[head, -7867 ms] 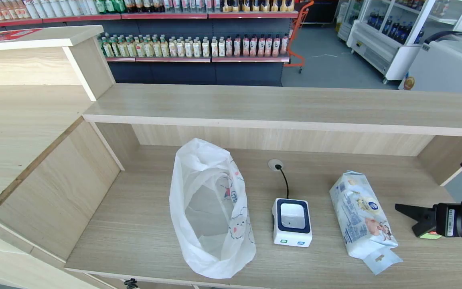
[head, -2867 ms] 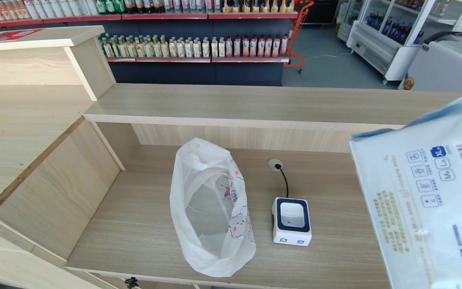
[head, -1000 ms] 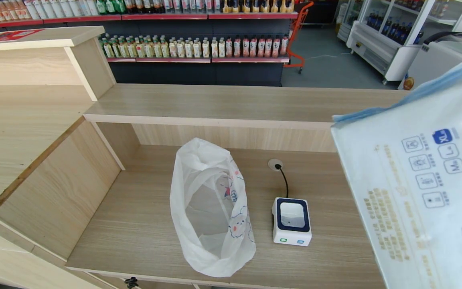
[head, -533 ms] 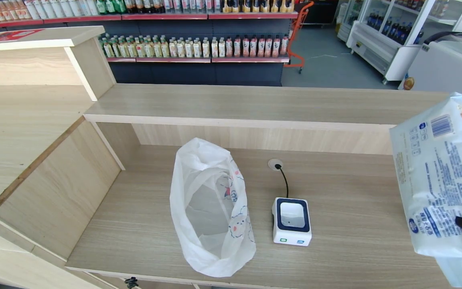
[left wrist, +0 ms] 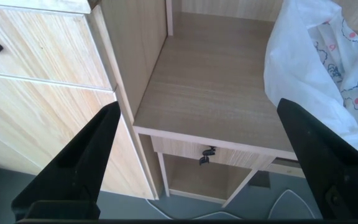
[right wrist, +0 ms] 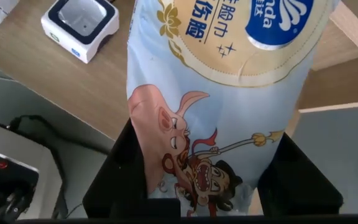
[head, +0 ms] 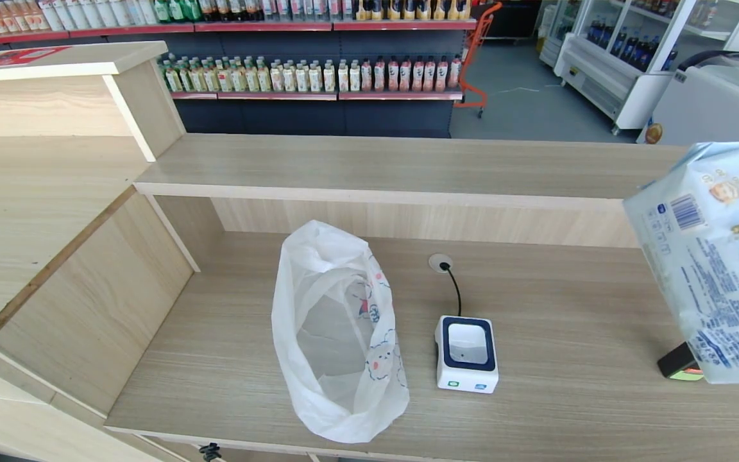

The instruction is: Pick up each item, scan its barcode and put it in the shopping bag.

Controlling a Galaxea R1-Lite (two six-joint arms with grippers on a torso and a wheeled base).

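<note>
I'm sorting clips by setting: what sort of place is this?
Probably a shop checkout: shelves of bottled drinks behind the wooden counter, a barcode scanner beside a shopping bag on it, and chiller cabinets at the back.

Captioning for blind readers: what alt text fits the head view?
The right gripper holds a printed pack raised above the right end of a wooden counter. On the counter sit a white scanner and, to its left, an open white shopping bag; shelves of bottles stand behind.
</note>
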